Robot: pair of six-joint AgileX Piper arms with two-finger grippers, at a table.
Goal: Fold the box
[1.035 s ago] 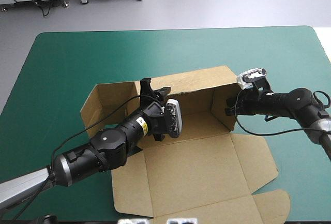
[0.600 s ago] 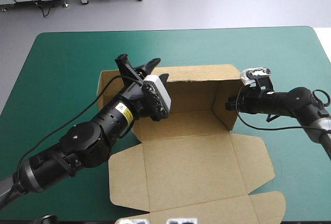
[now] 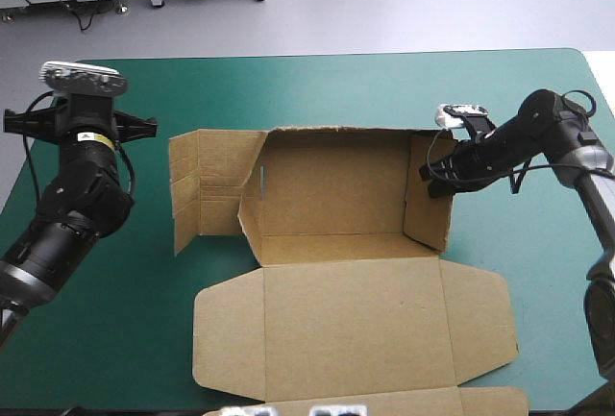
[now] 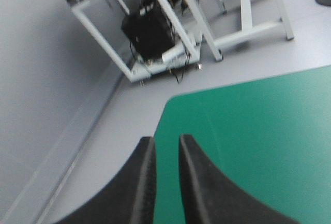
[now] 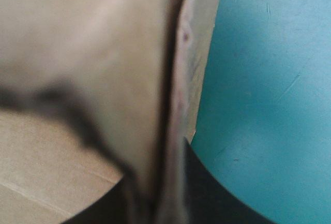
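Observation:
The brown box (image 3: 332, 195) lies mid-table with its back wall and right wall (image 3: 428, 195) raised. Its left flap (image 3: 207, 190) stands partly raised, and the lid (image 3: 356, 325) lies flat toward the front edge. My right gripper (image 3: 430, 174) is shut on the top edge of the right wall; in the right wrist view the board (image 5: 103, 43) runs between the black fingers of that gripper (image 5: 155, 162). My left arm (image 3: 77, 176) is raised over the table's left side, away from the box. The left gripper (image 4: 165, 140) is closing on nothing and points at the far left corner.
The teal-green cover (image 3: 317, 89) lies bare behind the box and along the left side (image 3: 115, 320). The lid's front flap (image 3: 480, 402) reaches the table's front edge. Cover (image 5: 269, 79) shows just outside the right wall.
My left arm has pulled out of the box, swung to the table's left side and risen. The left flap it stood at is still partly raised. The right gripper keeps hold of the right wall.

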